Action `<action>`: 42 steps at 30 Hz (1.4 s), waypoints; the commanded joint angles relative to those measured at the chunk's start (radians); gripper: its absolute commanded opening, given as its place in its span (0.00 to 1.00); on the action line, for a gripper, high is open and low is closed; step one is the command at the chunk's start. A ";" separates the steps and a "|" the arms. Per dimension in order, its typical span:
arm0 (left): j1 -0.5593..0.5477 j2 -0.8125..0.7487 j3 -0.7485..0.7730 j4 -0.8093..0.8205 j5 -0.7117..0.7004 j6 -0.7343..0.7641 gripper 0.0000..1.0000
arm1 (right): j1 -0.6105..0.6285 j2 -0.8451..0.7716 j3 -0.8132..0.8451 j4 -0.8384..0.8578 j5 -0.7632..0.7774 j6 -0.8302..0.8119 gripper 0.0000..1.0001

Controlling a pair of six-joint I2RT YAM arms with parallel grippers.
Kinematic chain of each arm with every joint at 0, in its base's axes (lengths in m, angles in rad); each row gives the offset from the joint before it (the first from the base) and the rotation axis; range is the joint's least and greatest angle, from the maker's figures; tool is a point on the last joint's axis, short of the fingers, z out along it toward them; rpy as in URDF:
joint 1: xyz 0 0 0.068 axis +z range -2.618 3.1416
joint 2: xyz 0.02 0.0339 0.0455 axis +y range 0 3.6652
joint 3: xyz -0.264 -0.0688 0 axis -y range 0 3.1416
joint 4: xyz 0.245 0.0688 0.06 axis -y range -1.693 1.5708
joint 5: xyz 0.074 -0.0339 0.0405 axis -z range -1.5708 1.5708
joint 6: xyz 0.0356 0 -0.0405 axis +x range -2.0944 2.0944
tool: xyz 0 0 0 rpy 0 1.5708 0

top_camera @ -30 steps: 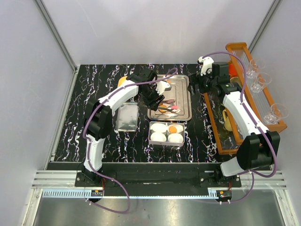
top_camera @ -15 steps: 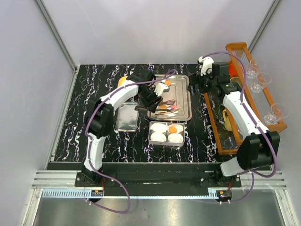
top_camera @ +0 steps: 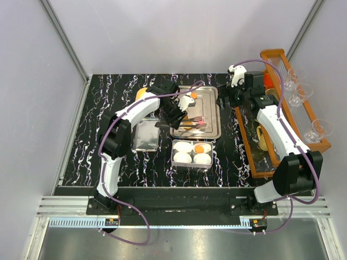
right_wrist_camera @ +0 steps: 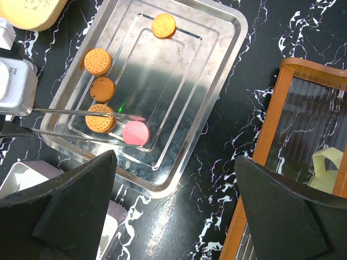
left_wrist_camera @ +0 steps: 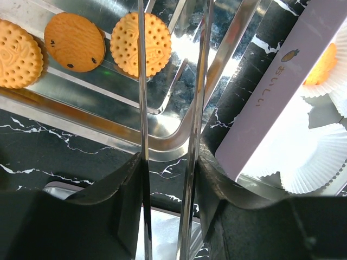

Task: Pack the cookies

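Cookies (right_wrist_camera: 100,89): four orange, one pink (right_wrist_camera: 135,132), in steel tray (right_wrist_camera: 217,81); another in a cup of the box (top_camera: 192,153). Left tongs (right_wrist_camera: 126,117) part-open over them, gripping nothing; right jaws wide, empty. Tong tips cut off in left wrist view.

A steel baking tray (top_camera: 211,116) lies mid-surface on black marbled surface (top_camera: 97,130). Just near it sits a box of white paper cups (top_camera: 183,157). A wooden cabinet (top_camera: 246,143) stands right.
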 commanded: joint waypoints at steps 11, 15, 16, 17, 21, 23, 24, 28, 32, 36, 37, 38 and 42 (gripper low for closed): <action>0.003 -0.044 0.041 0.004 -0.016 0.007 0.20 | -0.005 -0.006 0.016 0.029 -0.019 0.016 1.00; 0.003 -0.076 0.040 0.004 -0.003 -0.009 0.12 | -0.007 -0.006 0.018 0.033 -0.016 0.024 1.00; 0.001 -0.082 0.039 0.004 0.004 -0.013 0.09 | -0.007 -0.006 0.019 0.035 -0.011 0.025 1.00; 0.003 -0.096 0.040 0.006 0.007 -0.019 0.07 | -0.008 -0.006 0.025 0.035 -0.010 0.027 1.00; 0.003 -0.127 0.042 0.013 0.024 -0.050 0.00 | -0.010 -0.003 0.038 0.035 -0.014 0.039 1.00; 0.003 -0.144 0.039 0.016 0.029 -0.053 0.00 | -0.011 0.002 0.044 0.033 -0.014 0.041 1.00; 0.003 -0.159 0.039 0.015 0.029 -0.056 0.00 | -0.013 0.002 0.044 0.033 -0.013 0.042 1.00; 0.003 -0.207 0.024 0.015 0.041 -0.059 0.00 | -0.014 0.007 0.045 0.033 -0.014 0.050 1.00; 0.003 -0.257 0.018 -0.028 0.076 -0.047 0.00 | -0.016 0.011 0.048 0.035 -0.008 0.058 1.00; -0.006 -0.303 0.004 -0.097 0.113 -0.001 0.00 | -0.016 0.019 0.057 0.035 -0.002 0.062 1.00; -0.010 -0.316 -0.013 -0.111 0.116 0.010 0.00 | -0.017 0.020 0.061 0.035 -0.002 0.062 1.00; -0.017 -0.341 -0.025 -0.131 0.116 0.022 0.00 | -0.017 0.023 0.064 0.038 -0.002 0.065 1.00; -0.048 -0.395 -0.090 -0.174 0.106 0.086 0.00 | -0.017 0.030 0.068 0.040 -0.008 0.073 1.00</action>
